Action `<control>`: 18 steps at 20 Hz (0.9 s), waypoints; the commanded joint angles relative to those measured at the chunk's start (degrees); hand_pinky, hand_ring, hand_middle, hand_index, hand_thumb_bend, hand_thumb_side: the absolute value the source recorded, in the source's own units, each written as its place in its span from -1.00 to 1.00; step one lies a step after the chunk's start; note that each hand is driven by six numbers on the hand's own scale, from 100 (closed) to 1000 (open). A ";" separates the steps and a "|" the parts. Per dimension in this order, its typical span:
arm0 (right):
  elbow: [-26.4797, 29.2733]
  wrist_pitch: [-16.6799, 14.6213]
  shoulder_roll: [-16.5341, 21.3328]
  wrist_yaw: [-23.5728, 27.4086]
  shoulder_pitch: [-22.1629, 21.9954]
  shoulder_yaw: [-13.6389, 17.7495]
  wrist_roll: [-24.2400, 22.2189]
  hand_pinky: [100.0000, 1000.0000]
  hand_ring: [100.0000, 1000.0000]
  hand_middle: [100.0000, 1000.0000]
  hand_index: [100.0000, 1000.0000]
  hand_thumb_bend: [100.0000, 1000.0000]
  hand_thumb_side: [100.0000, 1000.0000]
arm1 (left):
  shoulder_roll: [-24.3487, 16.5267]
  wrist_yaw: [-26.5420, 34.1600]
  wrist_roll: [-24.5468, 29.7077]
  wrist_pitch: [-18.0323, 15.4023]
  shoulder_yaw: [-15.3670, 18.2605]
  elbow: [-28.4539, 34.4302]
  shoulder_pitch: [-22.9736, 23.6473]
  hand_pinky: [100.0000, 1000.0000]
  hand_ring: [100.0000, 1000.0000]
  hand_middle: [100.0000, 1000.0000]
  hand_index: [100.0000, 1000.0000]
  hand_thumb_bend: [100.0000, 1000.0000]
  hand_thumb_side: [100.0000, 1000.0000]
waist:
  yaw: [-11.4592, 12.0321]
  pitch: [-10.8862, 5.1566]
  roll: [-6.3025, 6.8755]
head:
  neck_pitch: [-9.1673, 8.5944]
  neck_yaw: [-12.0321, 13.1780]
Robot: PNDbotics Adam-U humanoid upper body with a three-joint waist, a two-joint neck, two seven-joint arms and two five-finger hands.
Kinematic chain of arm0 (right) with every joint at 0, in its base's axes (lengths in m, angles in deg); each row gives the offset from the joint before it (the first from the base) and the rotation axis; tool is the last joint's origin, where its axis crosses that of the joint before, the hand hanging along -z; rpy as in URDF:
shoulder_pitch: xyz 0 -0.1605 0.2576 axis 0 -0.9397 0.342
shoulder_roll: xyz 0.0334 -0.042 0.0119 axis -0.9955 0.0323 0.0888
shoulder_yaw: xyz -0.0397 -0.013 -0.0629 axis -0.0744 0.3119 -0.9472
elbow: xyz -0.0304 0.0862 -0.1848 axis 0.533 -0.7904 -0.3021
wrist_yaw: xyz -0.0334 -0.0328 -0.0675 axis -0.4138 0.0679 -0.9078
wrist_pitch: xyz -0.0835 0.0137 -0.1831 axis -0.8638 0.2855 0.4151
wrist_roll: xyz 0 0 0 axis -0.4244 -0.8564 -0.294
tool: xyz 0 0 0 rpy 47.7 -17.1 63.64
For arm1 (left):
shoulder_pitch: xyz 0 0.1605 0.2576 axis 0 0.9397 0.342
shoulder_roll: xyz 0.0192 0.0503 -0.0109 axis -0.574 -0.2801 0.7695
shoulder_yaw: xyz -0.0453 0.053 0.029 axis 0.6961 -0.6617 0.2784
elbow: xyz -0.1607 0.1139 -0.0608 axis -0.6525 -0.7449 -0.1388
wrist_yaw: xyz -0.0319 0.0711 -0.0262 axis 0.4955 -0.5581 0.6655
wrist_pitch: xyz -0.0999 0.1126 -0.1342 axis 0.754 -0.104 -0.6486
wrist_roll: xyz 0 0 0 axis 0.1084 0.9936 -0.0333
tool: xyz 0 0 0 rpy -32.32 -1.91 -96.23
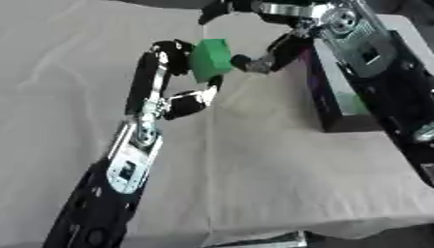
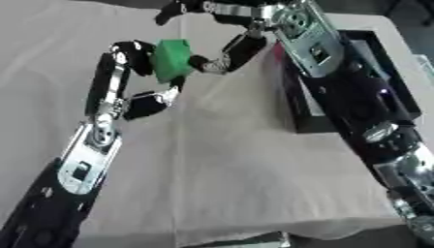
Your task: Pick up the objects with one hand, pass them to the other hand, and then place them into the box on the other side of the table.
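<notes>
Green block (image 1: 211,59) sits up off the surface (image 1: 280,184), between the two hands near the top middle of the view. The left hand (image 1: 174,77) comes in from the lower left on a long black and silver arm; its fingers (image 1: 169,51) curl over the block's left side while the thumb (image 1: 196,99) bends in below it, so the block is pinched in this hand. The right hand (image 2: 222,54) reaches in from the right. One of its dark fingertips touches the block's right face, and another finger arches above the block's top; this hand only meets the block and does not clamp it.

A pale cloth covers the surface, with a faint crease running down from under the block. A dark box (image 2: 339,101) lies on the right side of the surface, partly hidden behind the right arm; something pale and a hint of green show inside it, too unclear to name. The block hangs to the left of the box, apart from it.
</notes>
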 commanded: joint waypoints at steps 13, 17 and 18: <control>-0.63 -2.13 0.46 -2.09 0.47 0.39 -1.38 1.00 1.00 0.75 0.91 -0.87 -1.00 | 1.49 1.19 -1.37 -0.62 -0.15 1.22 -0.60 -0.18 -0.30 -0.47 -0.10 -1.00 -0.87 | -0.05 -0.47 -0.13 | -0.26 0.42; -0.64 -2.39 0.44 -2.10 0.36 0.34 -2.13 1.00 1.00 0.75 0.91 -0.84 -1.00 | 1.59 1.42 -1.47 -0.72 -0.27 1.31 -0.63 -0.18 -0.30 -0.48 -0.10 -1.00 -0.85 | -0.19 -0.39 -0.14 | -0.16 0.40; -0.72 -2.55 0.41 -2.29 0.32 0.32 -2.23 1.00 1.00 0.75 0.91 -0.84 -1.00 | 1.64 1.49 -1.50 -0.78 -0.33 1.33 -0.61 -0.18 -0.30 -0.48 -0.10 -1.00 -0.85 | -0.24 -0.37 -0.14 | -0.12 0.39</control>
